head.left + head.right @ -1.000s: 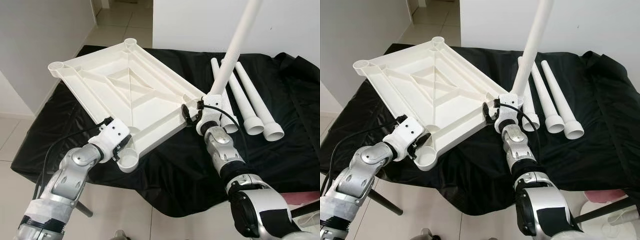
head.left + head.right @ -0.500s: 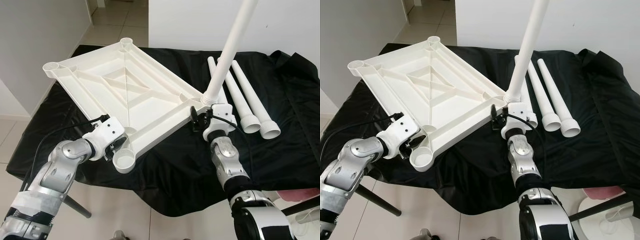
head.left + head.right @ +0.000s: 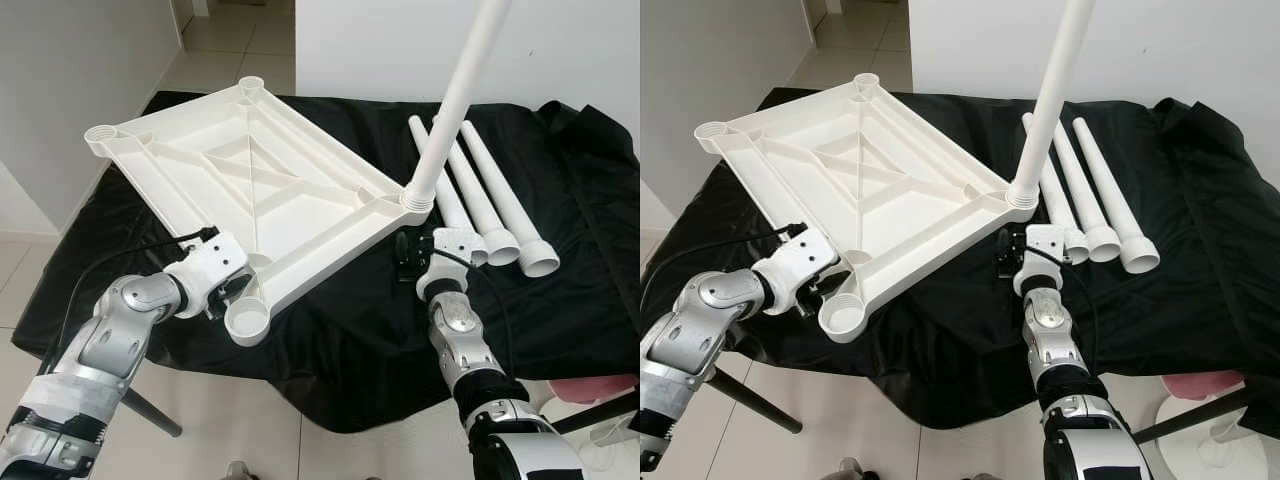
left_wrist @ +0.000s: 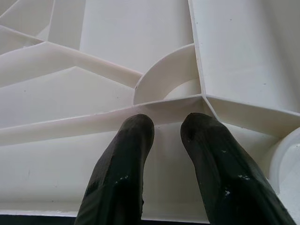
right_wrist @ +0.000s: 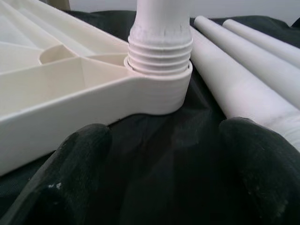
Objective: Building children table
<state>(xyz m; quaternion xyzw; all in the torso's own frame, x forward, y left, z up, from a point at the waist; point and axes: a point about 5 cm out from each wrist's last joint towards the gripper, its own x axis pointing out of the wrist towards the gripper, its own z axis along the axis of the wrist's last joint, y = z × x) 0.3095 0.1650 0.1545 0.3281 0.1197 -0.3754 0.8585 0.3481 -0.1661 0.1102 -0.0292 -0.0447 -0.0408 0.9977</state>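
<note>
On the black-draped surface [image 3: 330,340], my left pincer [image 4: 166,140] rests open inside the stiff, light white plastic tabletop [image 3: 250,180], while my right pincer [image 5: 164,154] gapes near the upright white leg [image 3: 455,100].

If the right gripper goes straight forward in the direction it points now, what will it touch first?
Most likely the corner socket of the white tabletop, where the upright leg is screwed in. The open right gripper points straight at it over the black cloth, though the depth is unclear.
</note>
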